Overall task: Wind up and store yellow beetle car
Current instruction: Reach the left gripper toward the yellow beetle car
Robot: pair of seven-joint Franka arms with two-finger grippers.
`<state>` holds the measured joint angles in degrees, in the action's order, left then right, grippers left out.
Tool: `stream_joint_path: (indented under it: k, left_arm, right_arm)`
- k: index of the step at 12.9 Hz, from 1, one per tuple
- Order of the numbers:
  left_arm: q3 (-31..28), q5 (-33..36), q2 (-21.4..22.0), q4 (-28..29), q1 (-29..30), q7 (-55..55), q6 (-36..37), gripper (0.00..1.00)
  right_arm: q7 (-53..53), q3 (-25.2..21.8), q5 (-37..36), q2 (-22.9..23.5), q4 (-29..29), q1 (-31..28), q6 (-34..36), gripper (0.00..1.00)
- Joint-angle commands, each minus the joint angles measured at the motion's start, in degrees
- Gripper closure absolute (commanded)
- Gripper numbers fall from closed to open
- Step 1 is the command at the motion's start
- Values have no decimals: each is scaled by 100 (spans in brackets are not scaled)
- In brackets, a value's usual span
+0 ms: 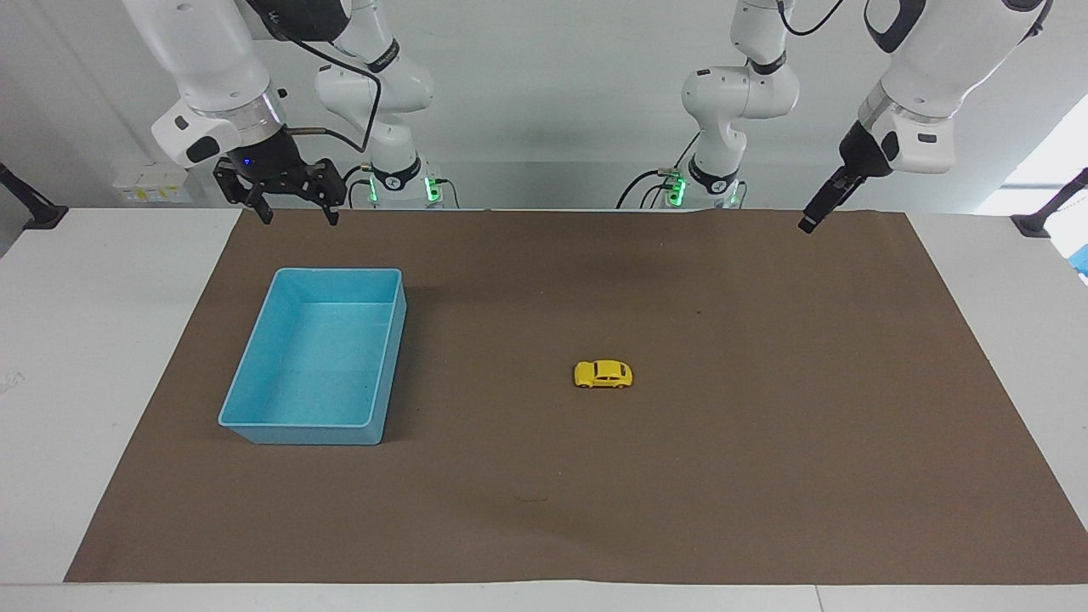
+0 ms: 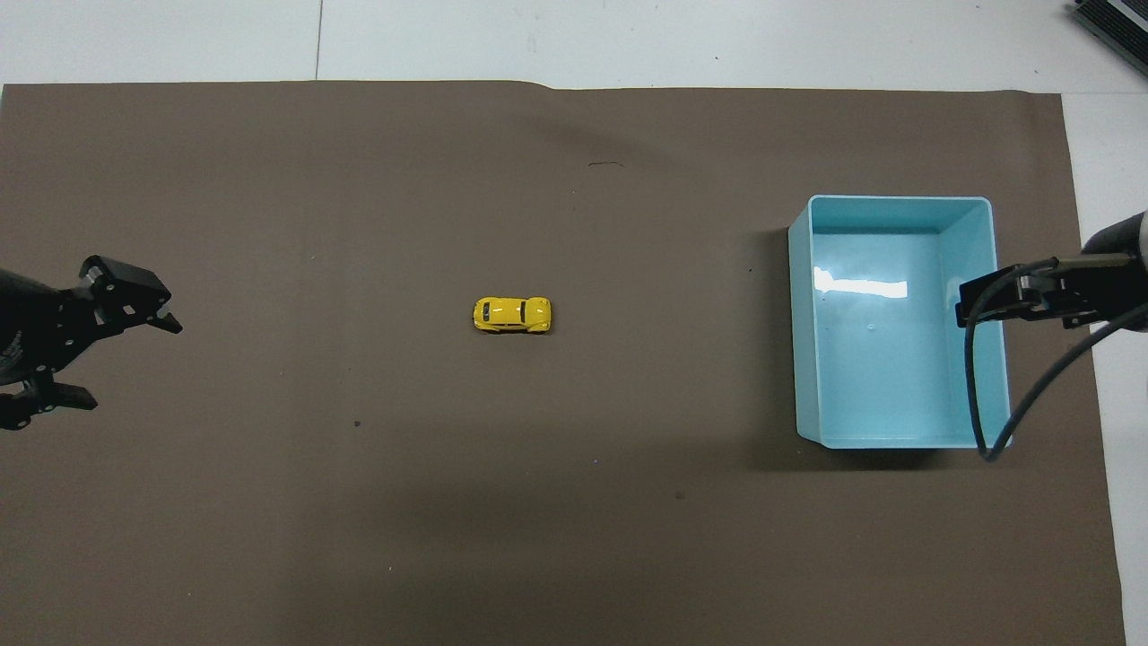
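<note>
The yellow beetle car (image 1: 603,375) sat alone mid-mat (image 1: 765,476), well apart from the blue bin (image 1: 255,418). Left gripper (image 2: 126,359) hung wide open; right gripper (image 1: 293,212) waited, spread, above the bin's end.

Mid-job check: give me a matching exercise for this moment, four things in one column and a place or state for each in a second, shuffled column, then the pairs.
Things:
1. yellow beetle car
2. blue bin
3. left end effector
4. right end effector

Places or states:
A. open, raised over the outer side of the bin
B. on its wheels mid-mat, untouched
C. empty, toward the right arm's end of the table
D. open, up over the mat at the left arm's end

Pairs: 1-B, 2-C, 3-D, 4-A
</note>
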<state>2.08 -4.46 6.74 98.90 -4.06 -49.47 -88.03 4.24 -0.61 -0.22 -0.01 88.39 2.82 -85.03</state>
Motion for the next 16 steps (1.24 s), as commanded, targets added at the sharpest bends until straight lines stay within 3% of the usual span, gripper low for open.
stream_joint_path:
  k: [1, 10, 12, 16]
  left_arm:
    - [230, -82, 73, 366, -7, -965, -398, 0]
    - [943, -82, -305, 701, 11, -4420, -1602, 0]
    - [1127, -64, -497, 745, -7, -4842, -1891, 0]
    - [1409, 32, -1173, 745, -112, -6711, -2709, 0]
  right_arm:
    - [-107, -1, 145, 10, -6, -62, -13, 0]
    - [-107, -1, 145, 10, -6, -62, -13, 0]
    - [-107, -1, 145, 10, -6, -62, -13, 0]
    - [-107, -1, 145, 10, -6, -62, -13, 0]
